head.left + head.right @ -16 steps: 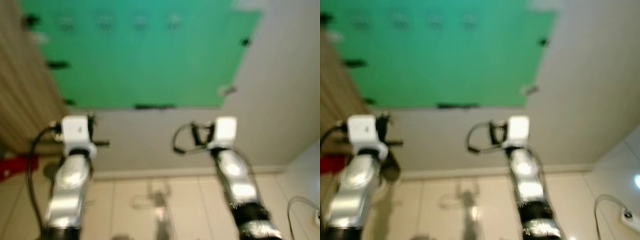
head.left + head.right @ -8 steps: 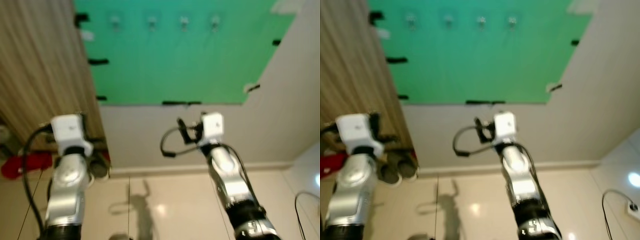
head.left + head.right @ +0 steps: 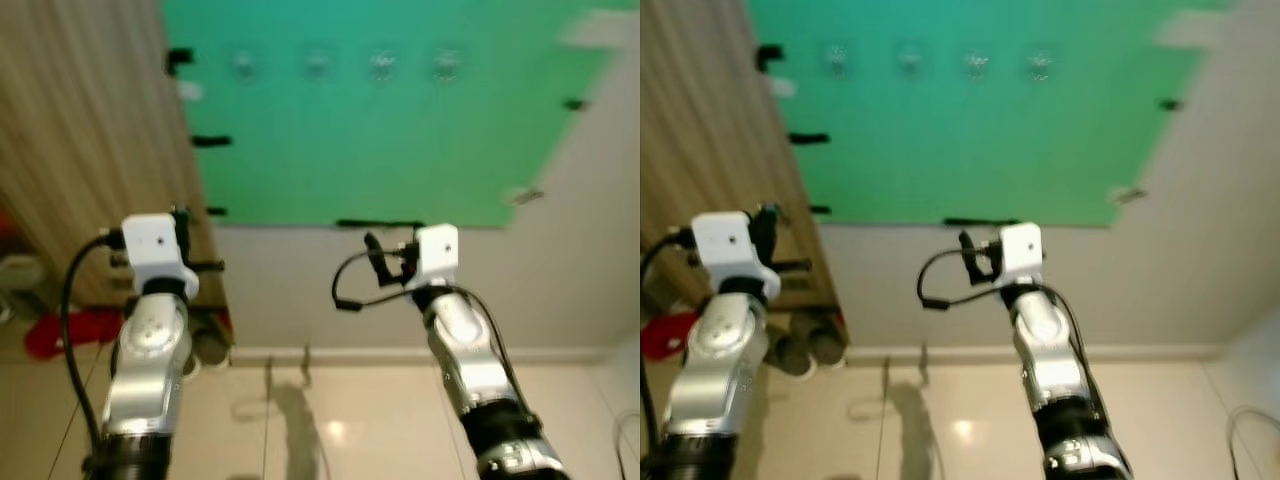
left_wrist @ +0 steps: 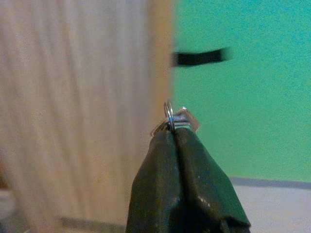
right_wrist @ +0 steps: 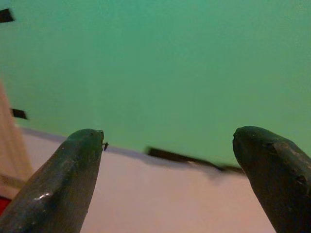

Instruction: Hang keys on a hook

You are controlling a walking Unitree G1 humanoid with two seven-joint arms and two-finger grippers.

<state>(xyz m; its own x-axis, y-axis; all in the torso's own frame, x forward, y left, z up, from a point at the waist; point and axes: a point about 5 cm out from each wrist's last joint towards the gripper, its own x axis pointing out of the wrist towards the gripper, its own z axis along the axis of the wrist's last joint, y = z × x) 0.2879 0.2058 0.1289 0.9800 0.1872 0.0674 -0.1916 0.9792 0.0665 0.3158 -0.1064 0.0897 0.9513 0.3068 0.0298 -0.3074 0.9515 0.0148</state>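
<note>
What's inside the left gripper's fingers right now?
The left gripper is shut on a key ring with a metal key tip poking out; the rest is hidden between the fingers.

Right eye view, blurred. A green sheet [image 3: 970, 130] taped to a pale wall [image 3: 1200, 230] carries four hooks [image 3: 938, 60] in a row along its upper edge. Left arm [image 3: 720, 330] and right arm [image 3: 1040, 340] rise before it; wood panelling [image 3: 700, 150] adjoins the sheet's left edge.
</note>
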